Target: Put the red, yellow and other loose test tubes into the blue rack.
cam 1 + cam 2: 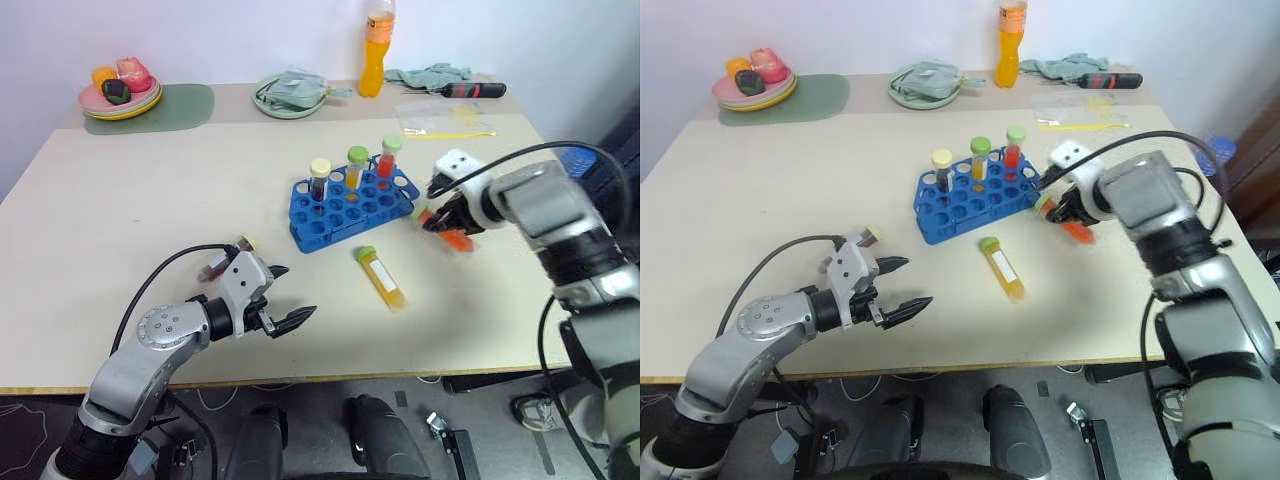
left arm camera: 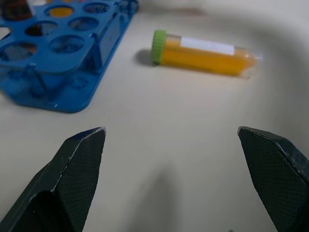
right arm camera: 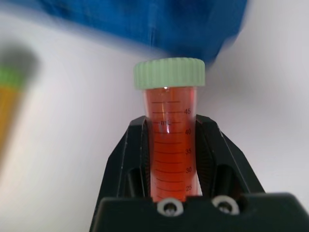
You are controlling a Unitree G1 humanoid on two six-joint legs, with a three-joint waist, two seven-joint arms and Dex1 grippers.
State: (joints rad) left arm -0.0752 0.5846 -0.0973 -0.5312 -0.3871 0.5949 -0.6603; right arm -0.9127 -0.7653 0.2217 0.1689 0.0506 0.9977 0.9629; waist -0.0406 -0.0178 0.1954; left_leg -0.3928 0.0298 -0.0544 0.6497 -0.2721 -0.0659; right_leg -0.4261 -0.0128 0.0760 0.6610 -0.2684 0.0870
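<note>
Right tool (image 3: 172, 145) is clamping a red test tube (image 3: 170, 145) between its two black fingers, just beside the right end of the blue rack (image 1: 352, 207). In the right wrist view the tube's pale green cap is sticking out past the fingertips, its long axis running along the fingers, and printed graduation marks are showing on its clear wall. From the head views the tube is lying tilted, cap end toward the rack and red body slanting away and down toward the worktop (image 1: 150, 200); whether it is touching the surface cannot be told.

Left tool (image 1: 282, 297) is hovering low over the near left part of the worktop with its fingers spread wide apart and nothing between them, pointing toward the rack and the yellow test tube (image 1: 381, 277).

That yellow tube is lying flat on the worktop just in front of the rack, apart from it, green cap toward the rack and tip toward the near edge, its long axis angled slightly rightward.

Three capped tubes are standing upright in the rack's back row: a dark one with a pale yellow cap (image 1: 319, 180), an orange one with a green cap (image 1: 356, 168) and a red one with a green cap (image 1: 388, 158).

Another tube (image 1: 228, 256) is lying behind the left wrist, partly hidden.
</note>
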